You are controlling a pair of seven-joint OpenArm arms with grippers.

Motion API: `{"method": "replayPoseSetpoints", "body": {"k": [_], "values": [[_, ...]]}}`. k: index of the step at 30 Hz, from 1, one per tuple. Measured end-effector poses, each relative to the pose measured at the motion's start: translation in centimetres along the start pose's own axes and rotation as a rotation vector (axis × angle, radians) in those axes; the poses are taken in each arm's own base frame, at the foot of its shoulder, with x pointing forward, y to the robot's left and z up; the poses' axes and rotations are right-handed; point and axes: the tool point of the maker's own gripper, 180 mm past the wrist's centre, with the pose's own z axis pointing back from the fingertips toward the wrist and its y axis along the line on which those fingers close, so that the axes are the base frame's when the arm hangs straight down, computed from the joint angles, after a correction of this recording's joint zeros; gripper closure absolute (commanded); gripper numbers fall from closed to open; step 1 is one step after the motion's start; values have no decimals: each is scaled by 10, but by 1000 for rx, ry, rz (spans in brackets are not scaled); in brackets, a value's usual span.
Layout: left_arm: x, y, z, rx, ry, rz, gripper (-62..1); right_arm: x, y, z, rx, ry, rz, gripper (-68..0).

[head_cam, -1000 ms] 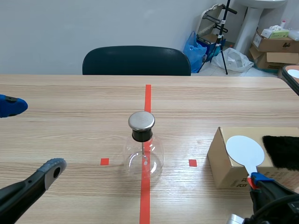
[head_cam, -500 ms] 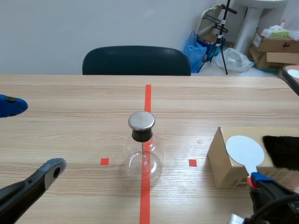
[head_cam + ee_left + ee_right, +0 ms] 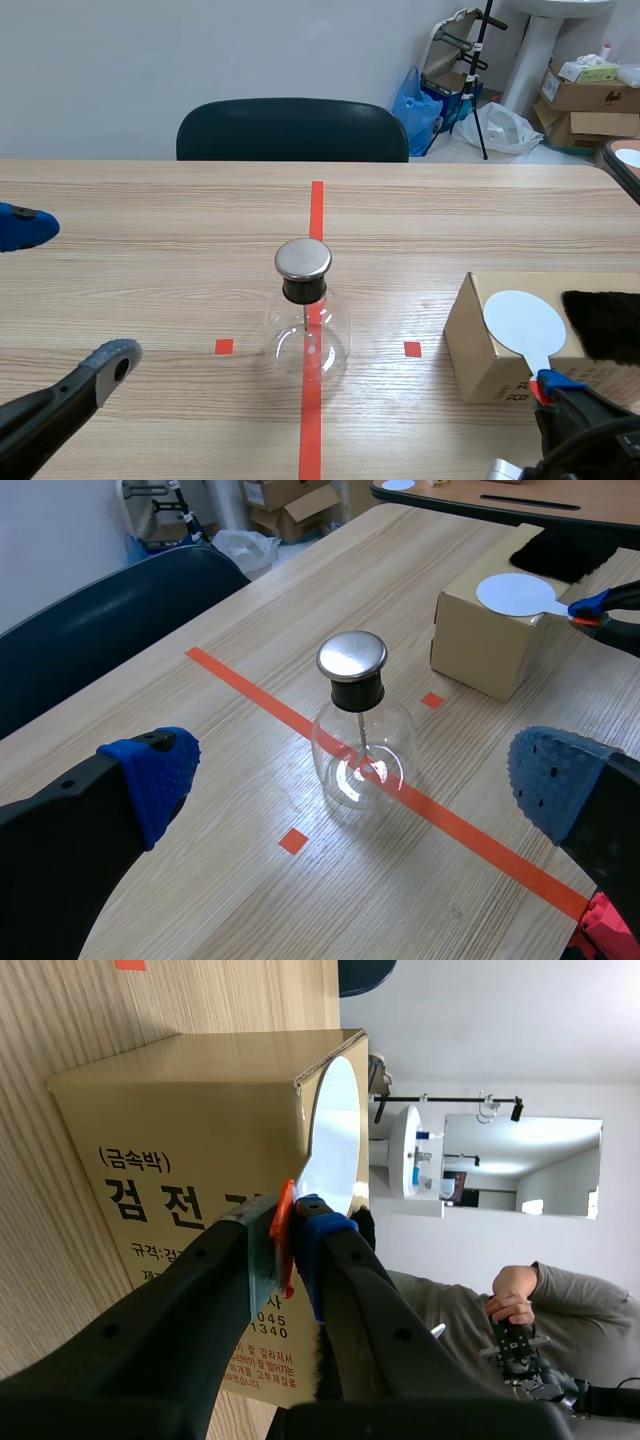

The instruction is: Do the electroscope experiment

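Observation:
A clear glass flask electroscope (image 3: pixel 306 320) with a metal cap (image 3: pixel 303 258) stands on the red tape line at the table's middle; it also shows ahead of my left gripper (image 3: pixel 350 770), whose fingers stand wide open well short of the electroscope (image 3: pixel 358 742). My right gripper (image 3: pixel 548 385) is shut on the handle of a white round paddle (image 3: pixel 524 322), held beside a cardboard box (image 3: pixel 490 350) at the right. In the right wrist view the paddle (image 3: pixel 335 1140) sits pinched between the fingers of the right gripper (image 3: pixel 288 1230), beside the box (image 3: pixel 190 1170).
A black furry cloth (image 3: pixel 603 325) lies on the box top. A dark chair (image 3: pixel 292 130) stands behind the far table edge. Boxes and bags sit on the floor at the back right. A person's hand (image 3: pixel 515 1295) shows past the box.

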Motion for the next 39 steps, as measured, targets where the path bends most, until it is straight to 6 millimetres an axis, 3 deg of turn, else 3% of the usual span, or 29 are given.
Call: {"method": "replayPoseSetpoints", "body": {"k": [39], "values": [[-7,1,0,7,39,27,-623,-1,1,0,4,4,44,-11]]}}
